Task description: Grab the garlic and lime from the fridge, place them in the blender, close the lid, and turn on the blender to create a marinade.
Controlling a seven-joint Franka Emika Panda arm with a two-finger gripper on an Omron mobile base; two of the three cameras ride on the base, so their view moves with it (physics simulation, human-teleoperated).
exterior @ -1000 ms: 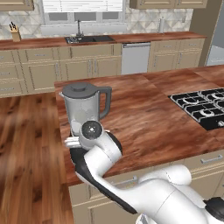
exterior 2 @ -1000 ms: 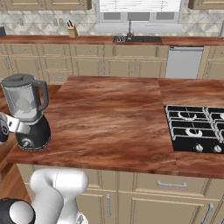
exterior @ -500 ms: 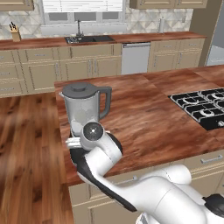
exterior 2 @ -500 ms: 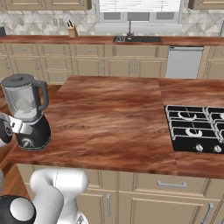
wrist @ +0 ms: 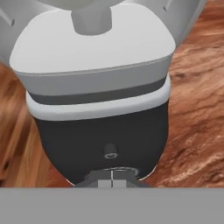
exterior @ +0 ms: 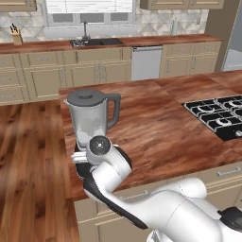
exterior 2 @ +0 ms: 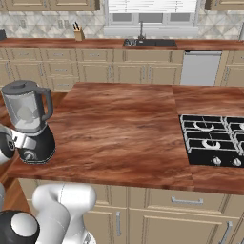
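A clear tapered blender (exterior: 90, 124), its dark grey lid (exterior: 85, 97) on, is sitting on a squat black base at the wooden bench's (exterior 2: 128, 128) corner. The jaws are clenched near its silver dial (wrist: 112, 171).

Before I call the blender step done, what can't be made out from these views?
- Jug contents: blender walls are cloudy in both base views, so garlic or lime cannot be confirmed.
- Dial: small, partly behind the end effector in the right base view; the arm hides it in the left.
- End effector tips: visible low in the hand view; contact with the base unclear.
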